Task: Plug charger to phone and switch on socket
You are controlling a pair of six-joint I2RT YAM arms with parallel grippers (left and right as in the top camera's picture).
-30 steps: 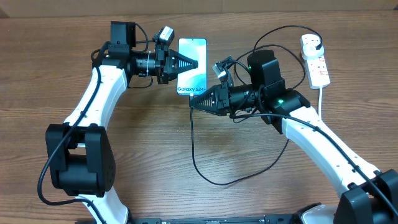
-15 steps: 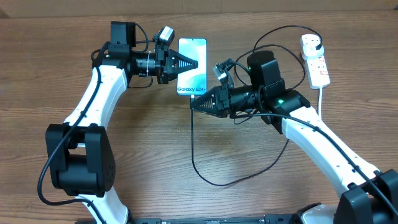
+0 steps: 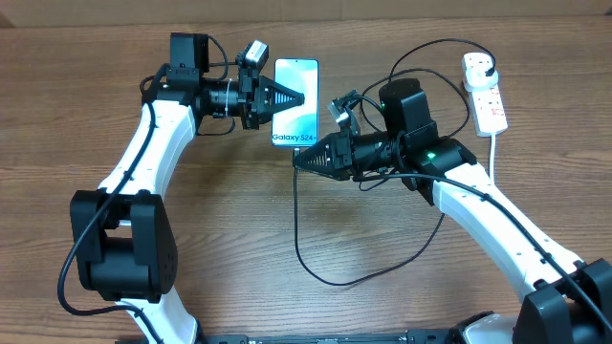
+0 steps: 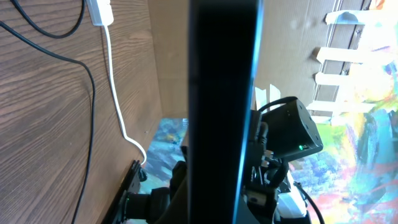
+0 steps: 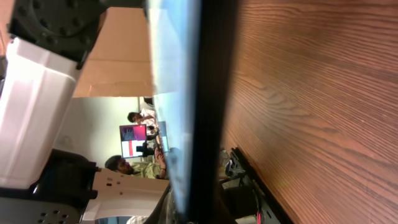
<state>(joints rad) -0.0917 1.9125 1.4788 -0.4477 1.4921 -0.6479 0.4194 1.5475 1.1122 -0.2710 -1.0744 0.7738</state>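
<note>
Phone [image 3: 295, 122], long axis pointing away, clamped in left fingers [image 3: 285, 97]; right fingers [image 3: 312, 158], apparently pinching charger [image 3: 295, 215] connector, sit just beside its near end.

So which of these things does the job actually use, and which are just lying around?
In use: slim blue-screened smartphone; long thin black cable; small white power strip with red markings.
Just there: brown cardboard wall at the back.

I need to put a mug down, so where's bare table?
Bare wood lies between the left arm and the charger loop, and left of that arm. It is crowded around the phone, left fingers, right fingers and socket.
</note>
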